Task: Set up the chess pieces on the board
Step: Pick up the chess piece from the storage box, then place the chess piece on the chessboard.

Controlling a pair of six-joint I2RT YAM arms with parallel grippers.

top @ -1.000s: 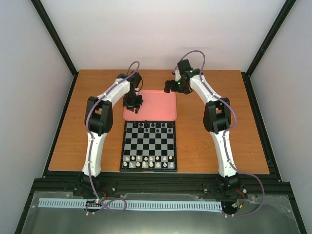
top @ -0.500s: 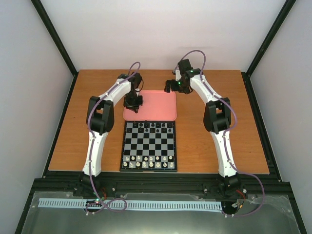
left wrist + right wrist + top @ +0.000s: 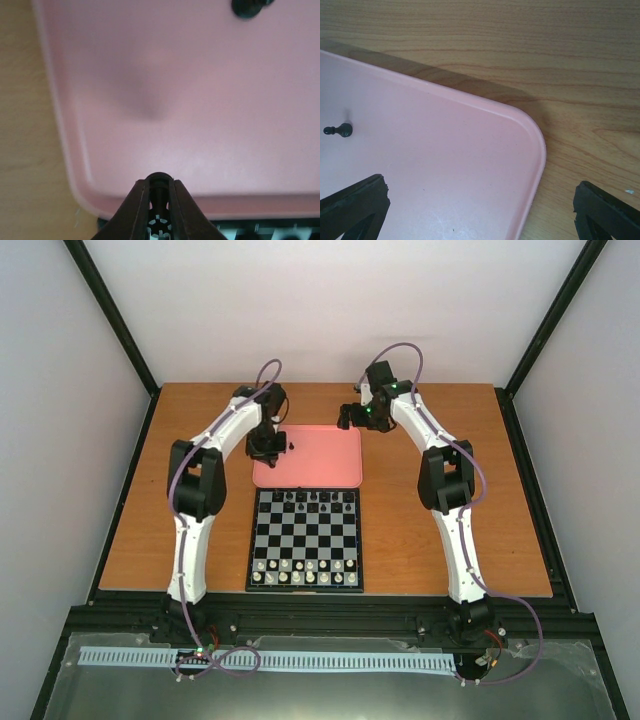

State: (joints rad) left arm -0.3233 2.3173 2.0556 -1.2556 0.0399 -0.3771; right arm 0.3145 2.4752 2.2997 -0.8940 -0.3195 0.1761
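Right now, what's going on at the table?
The left gripper is shut on a small black chess piece over the left part of the pink tray. The right gripper is open and holds nothing, hovering at the tray's far right corner. One more black piece stands upright in the tray. On the board, white pieces fill the near rows and black pieces stand along the far side, too small to count.

The top view reads bright and evenly lit for me, though the pieces [image 3: 301,497] are too small to resolve. The left wrist view is soft throughout: a grey shadow smudges the tray [image 3: 225,150], and the pinched piece [image 3: 159,181] is blurred. The right wrist view is sharp, with a dark shadow band edging the tray on the table [image 3: 545,40].
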